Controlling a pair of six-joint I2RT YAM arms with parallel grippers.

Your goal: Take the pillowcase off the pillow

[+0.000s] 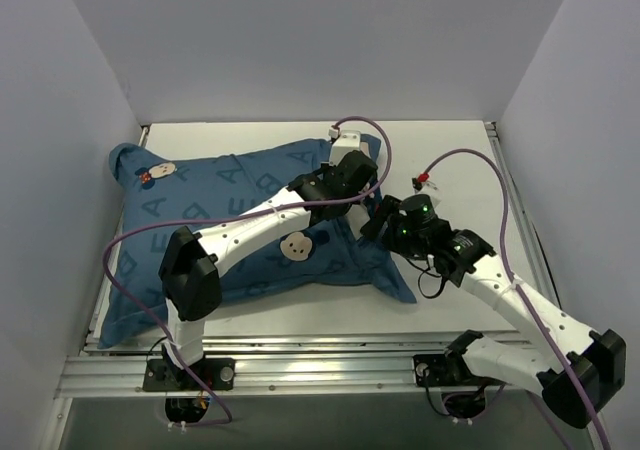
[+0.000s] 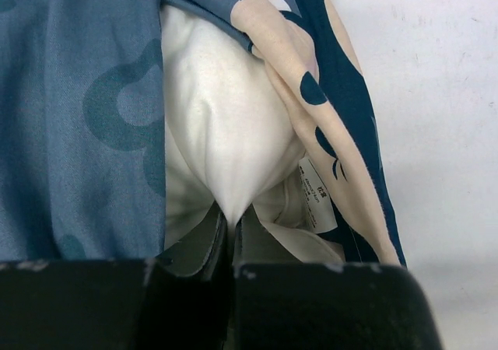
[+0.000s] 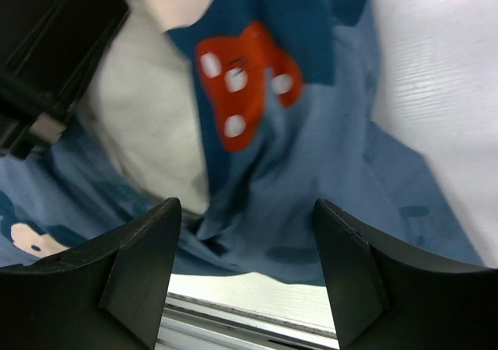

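The dark-blue pillowcase (image 1: 240, 220) covers most of the pillow and lies across the left and middle of the table. At its right end the opening is turned back, showing a mouse face (image 2: 311, 93). There my left gripper (image 1: 352, 175) is shut on a pinch of the white pillow (image 2: 226, 132), as the left wrist view (image 2: 232, 219) shows. A small label (image 2: 315, 194) hangs beside the pinch. My right gripper (image 1: 373, 222) is open and empty just above the pillowcase's loose lower right edge (image 3: 311, 179). A red bow print (image 3: 243, 78) and bare pillow (image 3: 148, 124) lie beyond it.
The white table (image 1: 450, 140) is walled on the left, back and right. A metal rail (image 1: 300, 370) runs along the near edge. My left gripper's black body (image 3: 47, 62) is close to the right gripper's upper left.
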